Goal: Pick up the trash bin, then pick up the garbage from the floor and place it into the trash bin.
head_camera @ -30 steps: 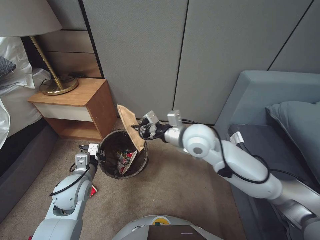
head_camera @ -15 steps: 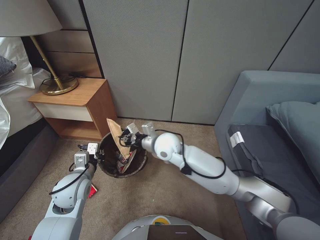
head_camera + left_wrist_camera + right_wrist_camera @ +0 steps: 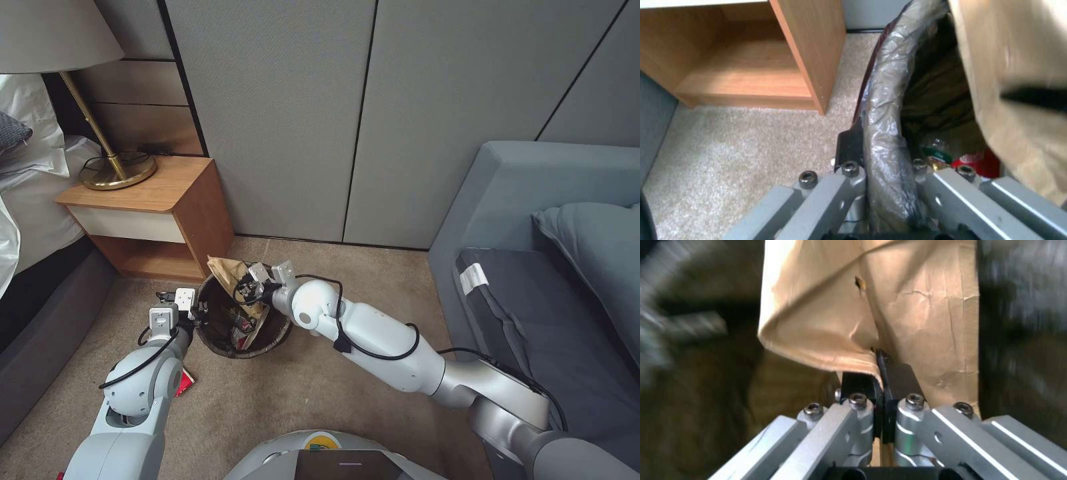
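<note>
L to R. My left gripper [image 3: 198, 308] sits low at the near-left rim of the trash bin [image 3: 283, 330], arm bent and tucked in front of the nightstand [image 3: 160, 200]. In the left wrist view the jaws are clenched on the bag-wrapped rim [image 3: 889, 133], one finger outside, one inside. The bin looks light, thin plastic w/ a slick liner, so I judge the rim pinch ok for holding but prone to slip or tilt if loaded off-centre. Inside I see a bottle, a red cup and other litter [image 3: 243, 327] at the bottom.

Bin stands on carpet between nightstand and sofa [image 3: 533, 220], close to the wall.

My right gripper [image 3: 245, 288] is over the bin's far rim, arm stretched long and low from the right, wrist pitched down into the opening. It's clamped on the tan paper scrap [image 3: 227, 272]; the right wrist view shows the pads pinching one folded edge [image 3: 880, 370]. Paper is light, creased, semi-stiff like kraft card; it'll flop, won't break. Edge grip is fine, but its upper end pokes above the rim, lower part inside the bin. My guess: it could hang up on the rim rather than drop clean.
</note>
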You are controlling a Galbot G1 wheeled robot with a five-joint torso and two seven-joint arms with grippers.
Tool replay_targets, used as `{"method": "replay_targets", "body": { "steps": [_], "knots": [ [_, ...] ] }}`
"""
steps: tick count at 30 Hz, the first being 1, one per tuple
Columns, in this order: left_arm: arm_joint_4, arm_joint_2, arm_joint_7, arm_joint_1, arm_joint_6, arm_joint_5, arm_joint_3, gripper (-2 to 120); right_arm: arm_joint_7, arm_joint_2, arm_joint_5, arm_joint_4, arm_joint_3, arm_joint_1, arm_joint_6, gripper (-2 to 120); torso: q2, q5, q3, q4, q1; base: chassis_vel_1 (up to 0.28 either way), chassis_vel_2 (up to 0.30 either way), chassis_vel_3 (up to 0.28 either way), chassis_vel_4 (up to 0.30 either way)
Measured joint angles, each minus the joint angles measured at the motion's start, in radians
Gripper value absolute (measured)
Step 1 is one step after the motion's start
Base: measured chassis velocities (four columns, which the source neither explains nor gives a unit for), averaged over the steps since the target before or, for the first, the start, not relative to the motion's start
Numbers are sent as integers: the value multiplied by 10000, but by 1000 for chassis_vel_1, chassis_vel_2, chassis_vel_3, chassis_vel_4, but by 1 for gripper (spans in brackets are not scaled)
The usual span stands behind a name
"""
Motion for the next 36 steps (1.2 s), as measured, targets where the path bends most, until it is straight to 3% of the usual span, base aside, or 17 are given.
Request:
{"method": "replay_targets", "body": {
  "steps": [6, 11, 15, 18, 22, 26, 32, 36],
  "knots": [
    [12, -5, 9, 4, -5, -24, -51, 3, -40, 27, -156, -205, 28, -120, -38, 3, 0, 1, 0, 0, 0, 0, 0, 0, 0],
    [58, -37, 10, -16, -6, -22, -27, 3, 51, 12, -114, -77, 33, -148, -59, 23, 0, 1, 0, 0, 0, 0, 0, 0, 0],
    [82, -42, 12, -29, -6, -21, -4, 3, 97, -2, -99, -7, 47, -189, -61, 32, 0, 1, 0, 0, 0, 0, 0, 0, 0],
    [106, -45, 17, -35, -6, -21, 7, 3, 222, -41, 6, 226, 98, -217, -39, 49, 0, 1, 0, 0, 0, 0, 0, 0, 0],
    [107, -33, 19, -34, -6, -21, 9, 3, 360, -65, 203, 469, 139, -173, -15, 58, 0, 1, 0, 0, 0, 0, 0, 0, 0],
    [114, -9, 23, -35, -6, -29, 9, 3, 715, -215, 735, 1259, 250, 8, 43, 79, 0, 1, 0, 1, 0, 0, 0, 0, 0],
    [80, 42, 24, -11, -5, -40, -6, 3, 842, -599, 967, 2007, 580, 59, 52, 97, 0, 2, -1, 1, 0, 0, 0, 0, 0],
    [66, 59, 25, -7, -5, -45, -16, 3, 858, -859, 1025, 2268, 746, 77, 62, 100, 0, 3, 0, 1, 0, 0, 0, 0, 0]
  ]
}}
